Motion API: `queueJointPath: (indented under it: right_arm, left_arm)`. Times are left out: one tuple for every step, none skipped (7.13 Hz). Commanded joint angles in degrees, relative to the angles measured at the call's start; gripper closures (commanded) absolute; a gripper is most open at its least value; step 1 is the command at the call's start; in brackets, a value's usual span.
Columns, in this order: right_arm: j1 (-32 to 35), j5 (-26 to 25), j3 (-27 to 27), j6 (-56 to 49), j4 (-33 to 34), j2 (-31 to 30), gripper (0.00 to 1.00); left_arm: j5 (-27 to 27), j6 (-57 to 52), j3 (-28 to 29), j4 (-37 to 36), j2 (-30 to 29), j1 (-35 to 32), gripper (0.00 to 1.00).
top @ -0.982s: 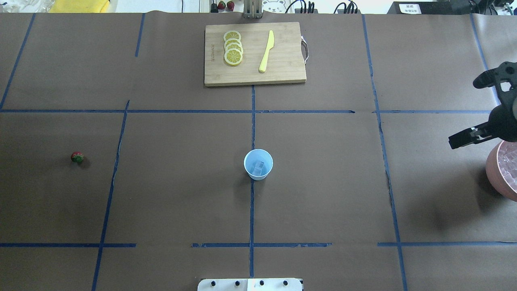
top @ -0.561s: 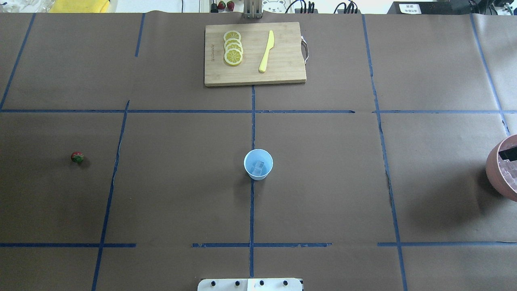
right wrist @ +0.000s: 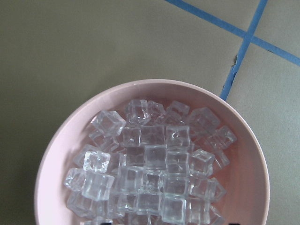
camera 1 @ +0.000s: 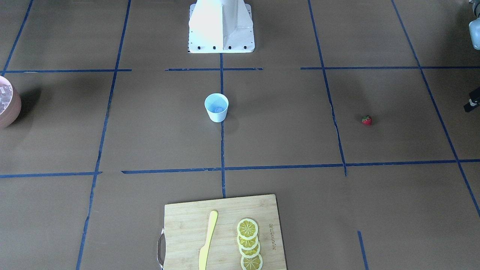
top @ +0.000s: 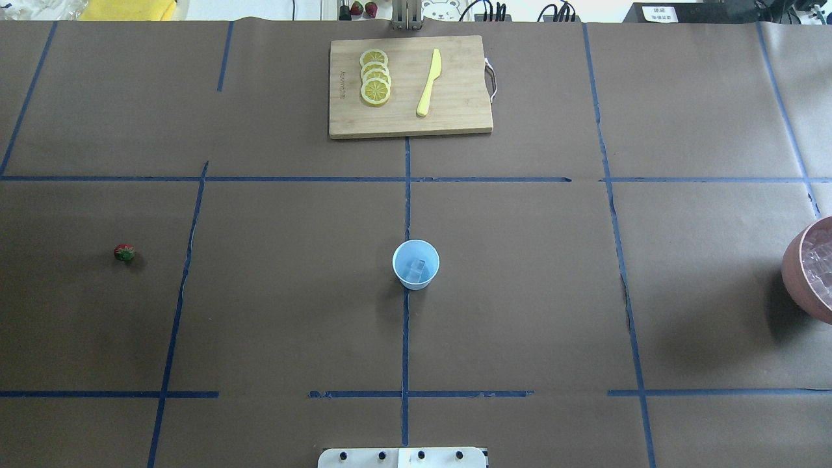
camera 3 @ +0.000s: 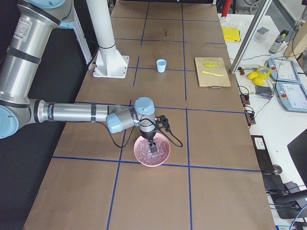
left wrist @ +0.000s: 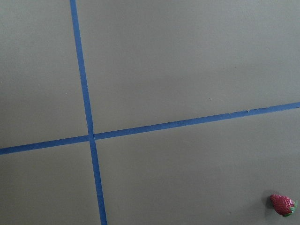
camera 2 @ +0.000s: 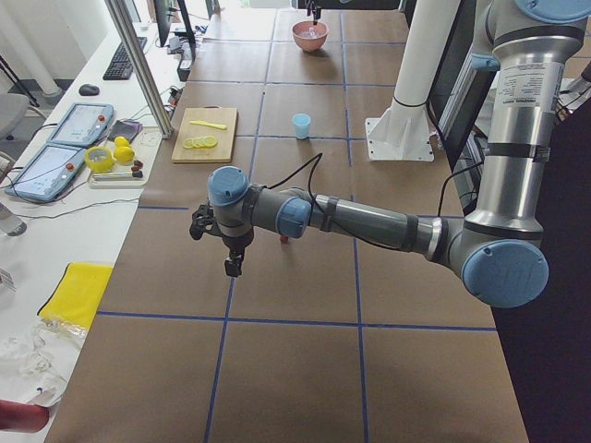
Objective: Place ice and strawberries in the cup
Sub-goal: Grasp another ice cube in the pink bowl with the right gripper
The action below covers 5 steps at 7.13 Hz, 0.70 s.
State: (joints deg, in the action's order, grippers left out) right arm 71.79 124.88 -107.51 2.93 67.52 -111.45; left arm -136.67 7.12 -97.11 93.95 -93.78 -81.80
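Bowl (top: pixel 794 279) is cut by the overhead view's right edge; only a sliver shows at the front-facing view's left edge. Ice (top: pixel 416 268) in cup (top: pixel 396 263): cubes blur together, count unreadable. Strawberry (camera 2: pixel 283 239) is mostly hidden behind the near arm in the left side view. Left gripper (camera 2: pixel 231 266) is too small, jaw spacing unclear; right gripper (camera 3: pixel 152 147) is open. Cutting board (camera 1: pixel 183 225) is clipped by the front-facing view's bottom edge.

Cutting board (camera 1: pixel 183 228): an engraved word (camera 1: pixel 272 237) runs along one edge, too small to read reliably. The white label (camera 2: pixel 513 88) on the left arm (camera 2: pixel 369 217) and the white card (top: pixel 656 11) beyond the table's far edge are likewise illegible.
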Motion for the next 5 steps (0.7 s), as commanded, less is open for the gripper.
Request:
queueJointPath:
  right_arm:
    - [0.0, -0.1, 1.2, -0.6, 0.0, 0.5, 0.29]
    - [-0.1, -0.2, 2.4, -0.6, 0.0, 1.1, 0.3]
    - [-0.2, -0.1, 3.6, -0.6, 0.1, 1.5, 0.31]
    - [-0.5, -0.2, 5.4, -0.7, 0.0, 2.1, 0.31]
    - [-1.0, -0.3, 5.7, -0.4, 0.1, 2.8, 0.31]
  left_arm:
    - [0.0, 0.0, 0.0, 0.0, 0.0, 0.1, 0.0]
    - [0.0, 0.0, 0.0, 0.0, 0.0, 0.1, 0.0]
    - [0.0, 0.0, 0.0, 0.0, 0.0, 0.1, 0.0]
    - [0.0, 0.0, 0.0, 0.1, 0.0, 0.1, 0.0]
    - [0.0, 0.0, -0.1, 0.1, 0.0, 0.1, 0.0]
